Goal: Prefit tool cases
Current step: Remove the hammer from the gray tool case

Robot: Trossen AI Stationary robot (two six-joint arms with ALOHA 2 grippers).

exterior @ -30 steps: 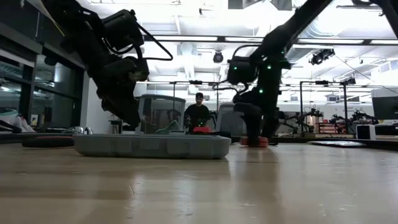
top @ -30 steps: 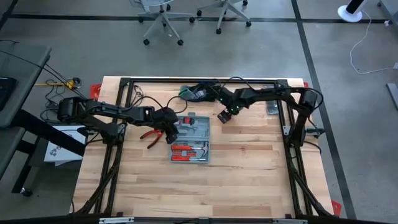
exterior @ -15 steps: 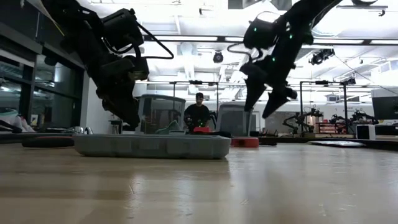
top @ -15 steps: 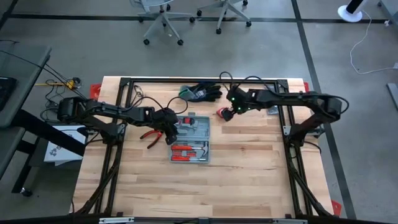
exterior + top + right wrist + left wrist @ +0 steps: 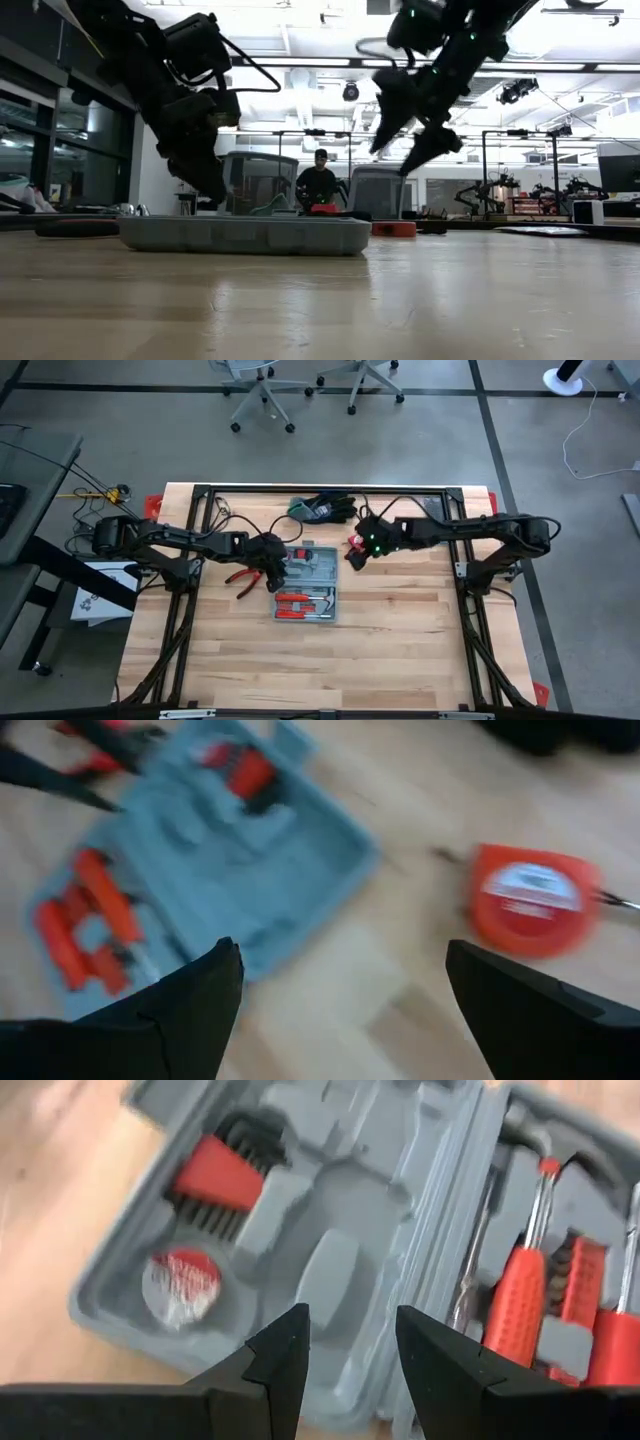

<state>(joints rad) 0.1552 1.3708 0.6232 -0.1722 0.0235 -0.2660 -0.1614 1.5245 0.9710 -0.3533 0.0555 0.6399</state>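
Over open tool case (image 5: 306,582), left jaws parted, right jaws wide, empty.

red-handled pliers (image 5: 241,575) on the light wooden table (image 5: 400,650), black-and-green gloves (image 5: 322,508) at far edge, round red tape measure (image 5: 531,900) nearby, a person (image 5: 320,184) and office chairs (image 5: 262,385) beyond.

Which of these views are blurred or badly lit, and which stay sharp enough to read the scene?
High view: evenly lit and sharp, the open tool case reads clearly. Low view: bright ceiling lights behind turn both arms into silhouettes. Right wrist view: heavy motion blur smears the case and the red tape measure. Left wrist view: milder blur, the red-handled tools stay recognisable.
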